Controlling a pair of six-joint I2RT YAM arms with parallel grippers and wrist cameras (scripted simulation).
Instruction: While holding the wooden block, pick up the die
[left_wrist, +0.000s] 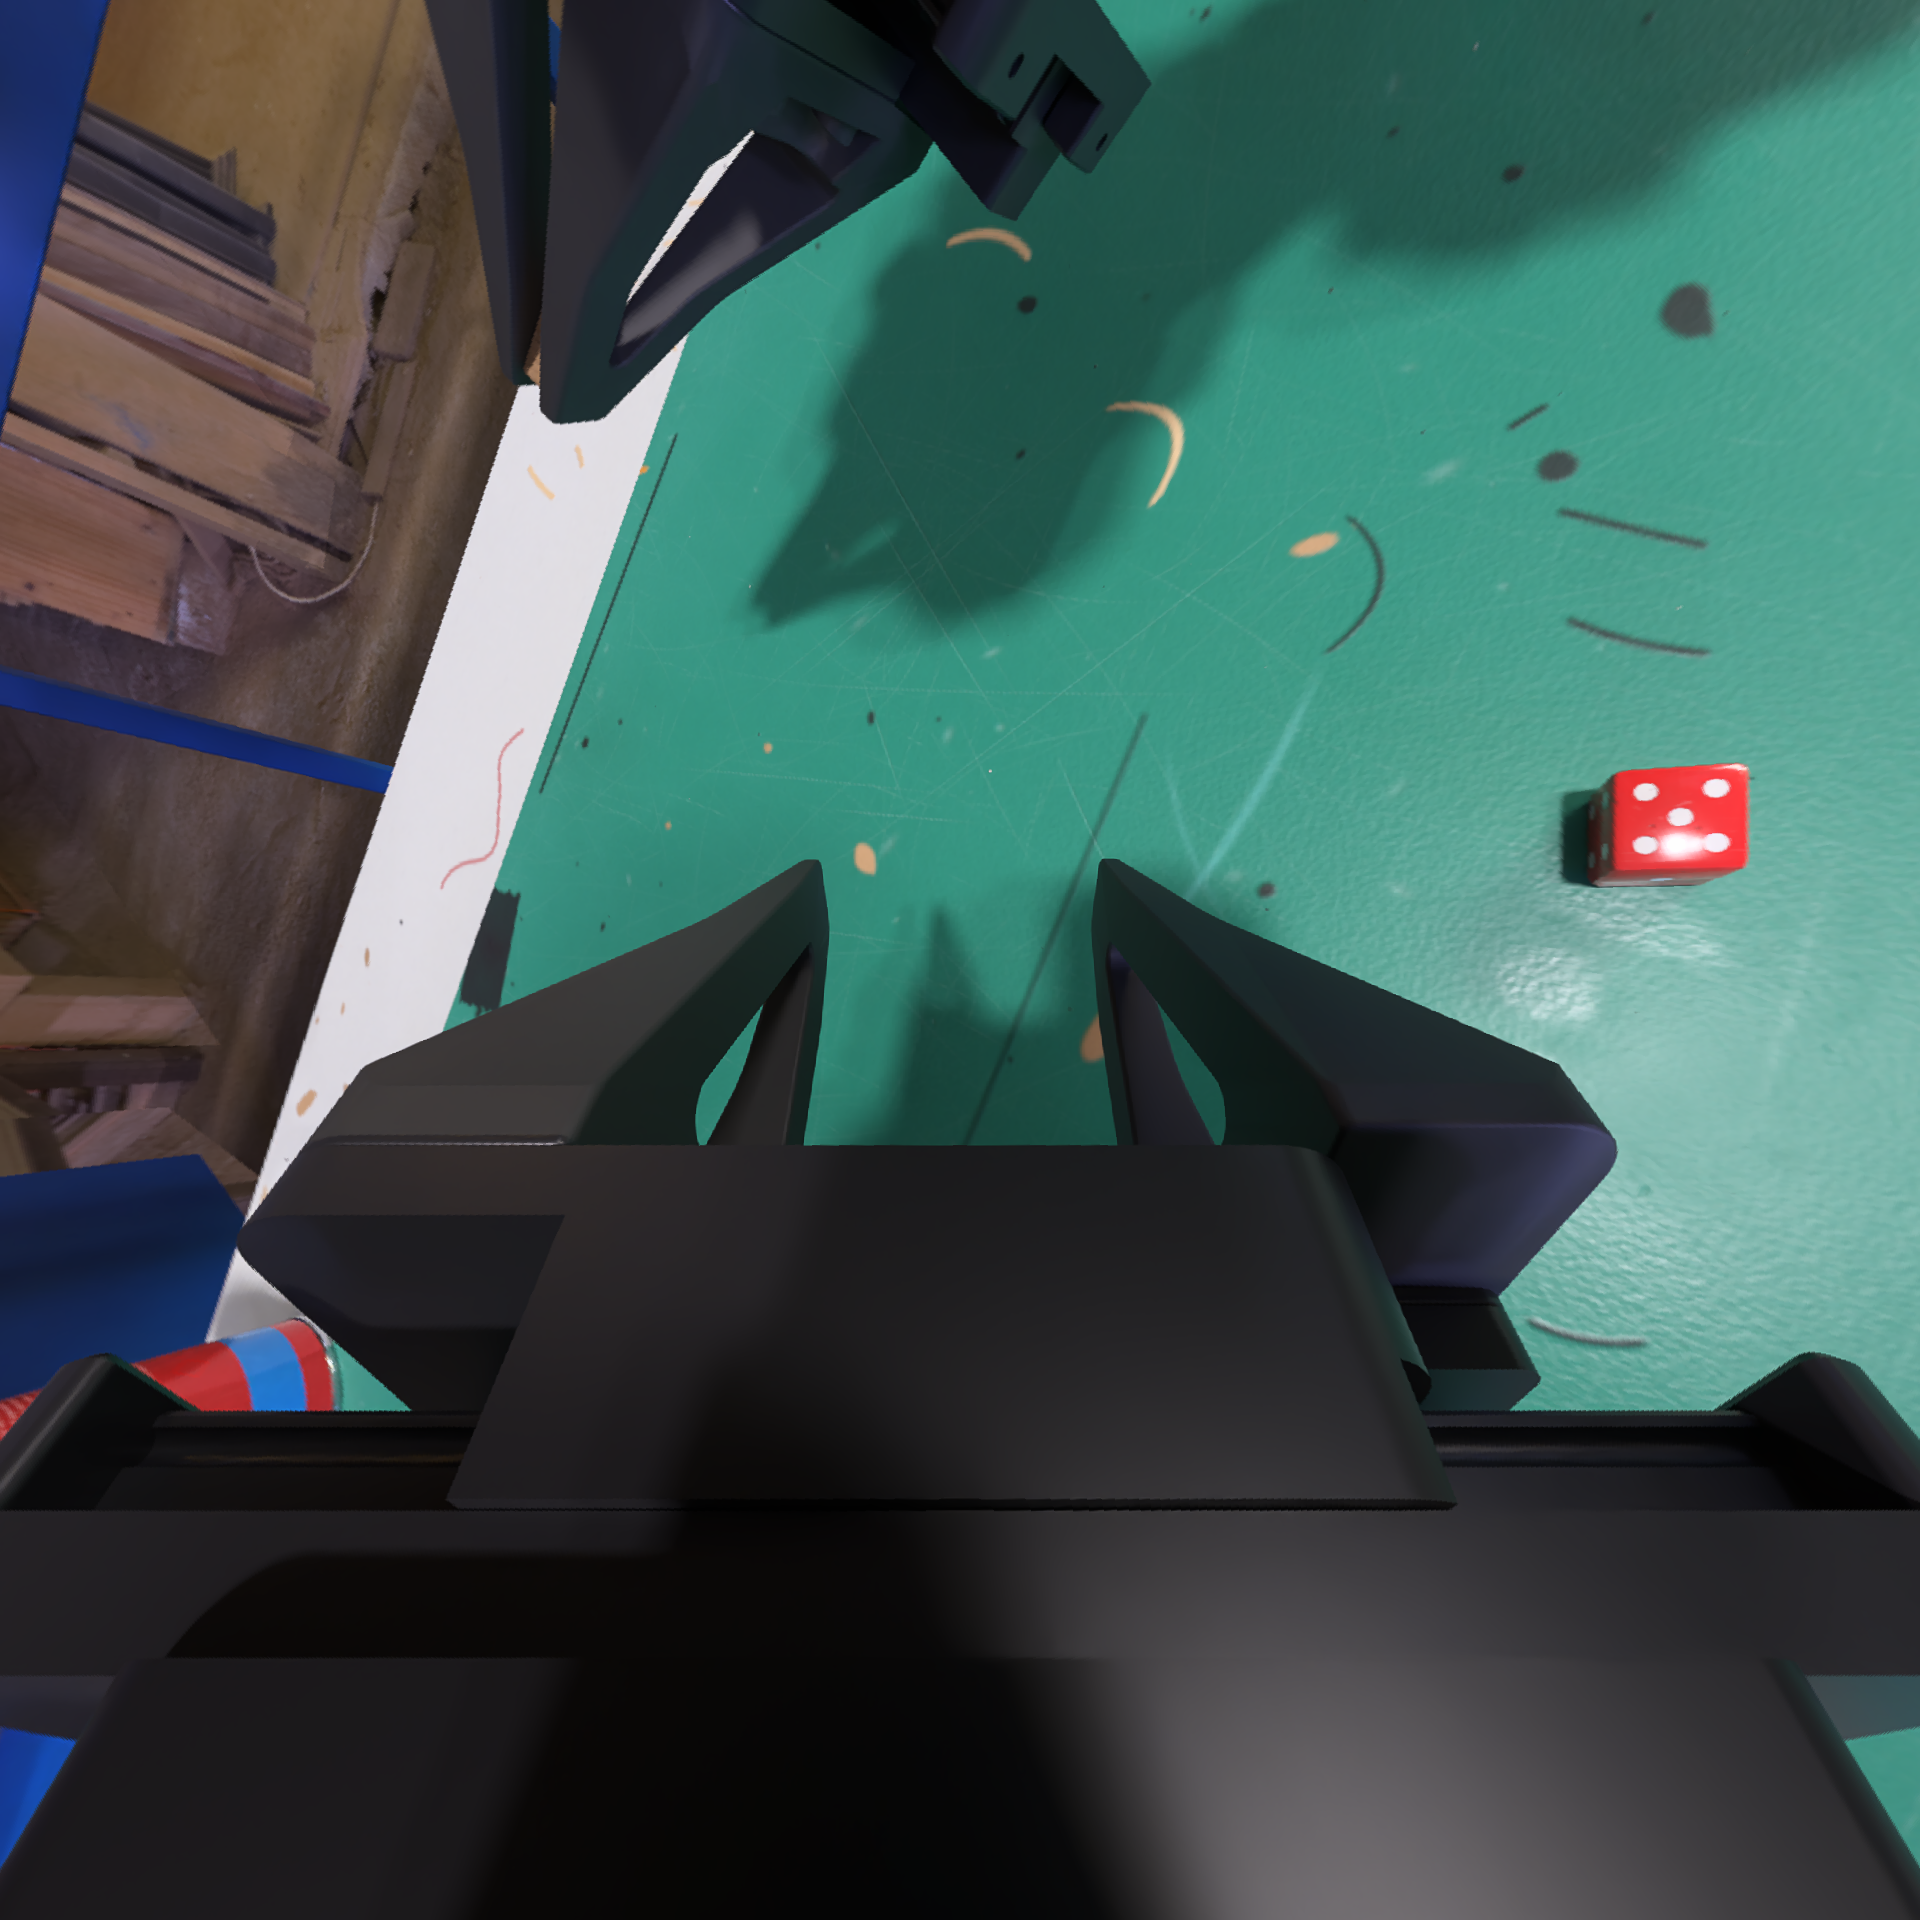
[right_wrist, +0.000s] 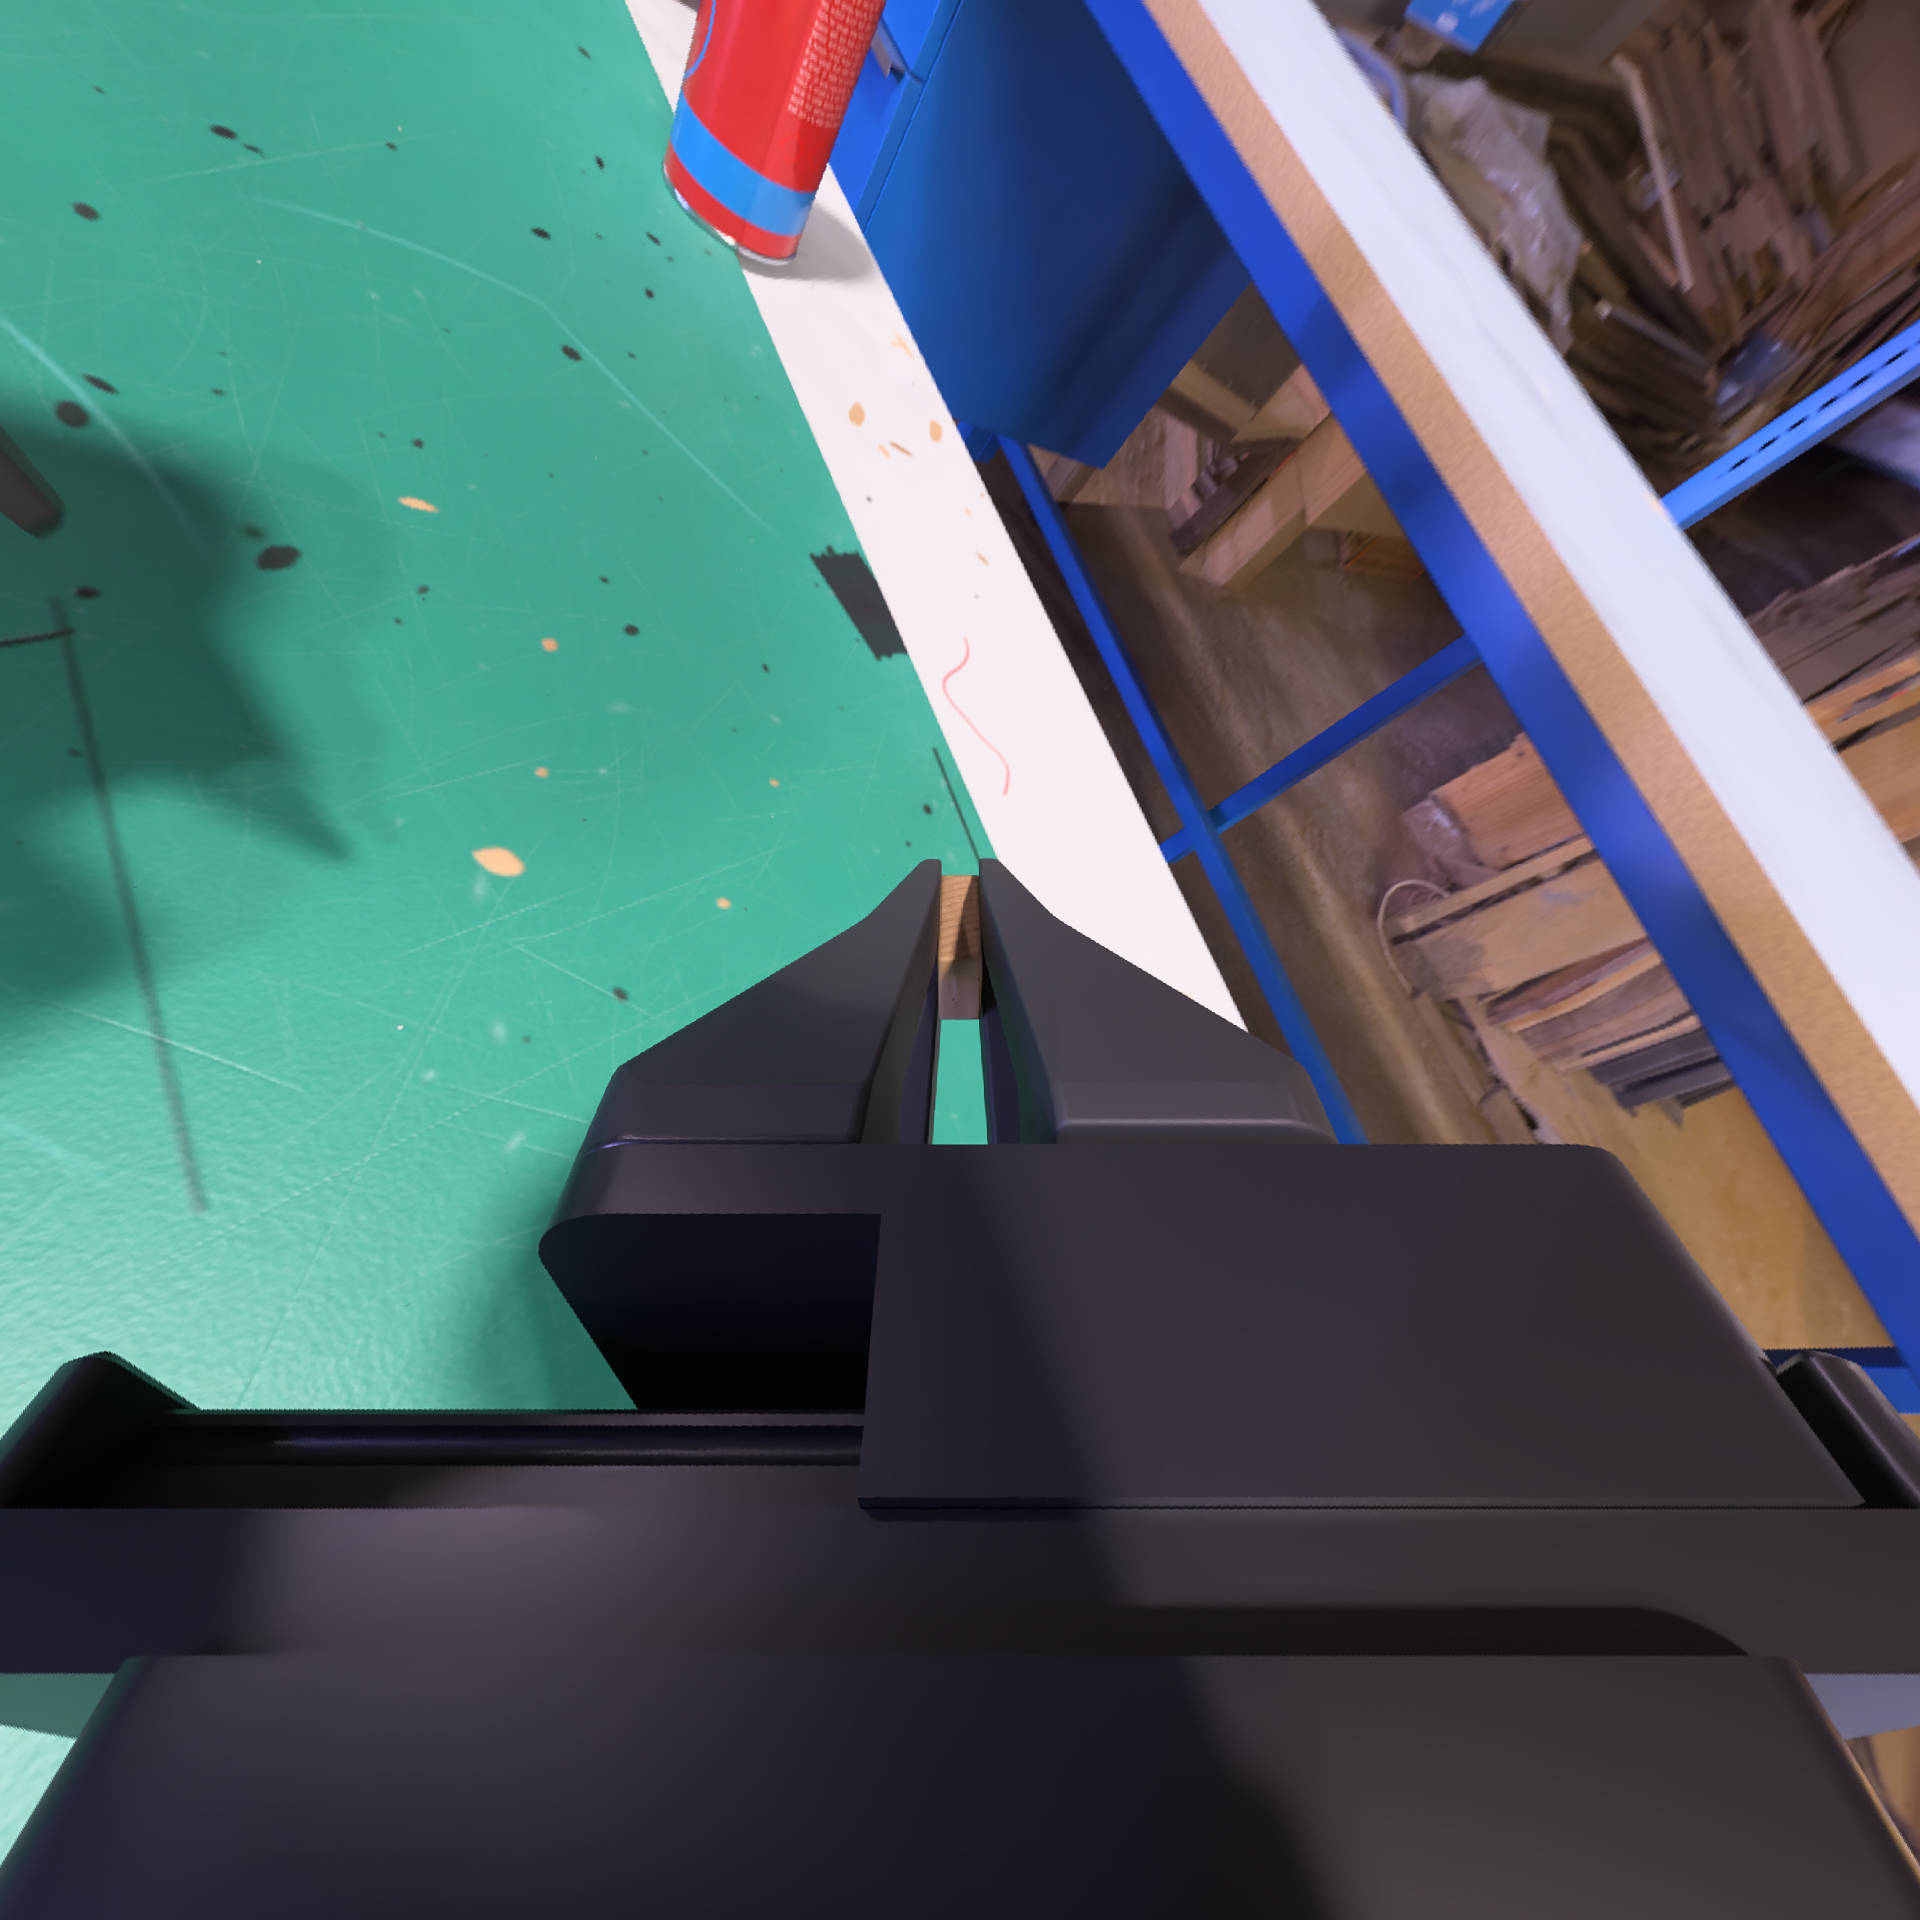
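A red die (left_wrist: 1673, 826) with white pips lies on the green mat (left_wrist: 1247, 675), to the right of my left gripper (left_wrist: 961, 883). The left gripper is open and empty above the mat, with only mat between its fingers. My right gripper (right_wrist: 960, 883) is shut on a thin wooden block (right_wrist: 958, 940), a tan sliver between its fingertips, held above the mat's edge. The right gripper also shows at the top of the left wrist view (left_wrist: 582, 400), over the mat's left border. The die is not in the right wrist view.
A red can with a blue band (right_wrist: 764, 125) stands at the mat's edge; it also shows low left in the left wrist view (left_wrist: 249, 1366). A white table strip (right_wrist: 987, 644) borders the mat. Beyond it are a blue frame (right_wrist: 1195, 748) and stacked wood.
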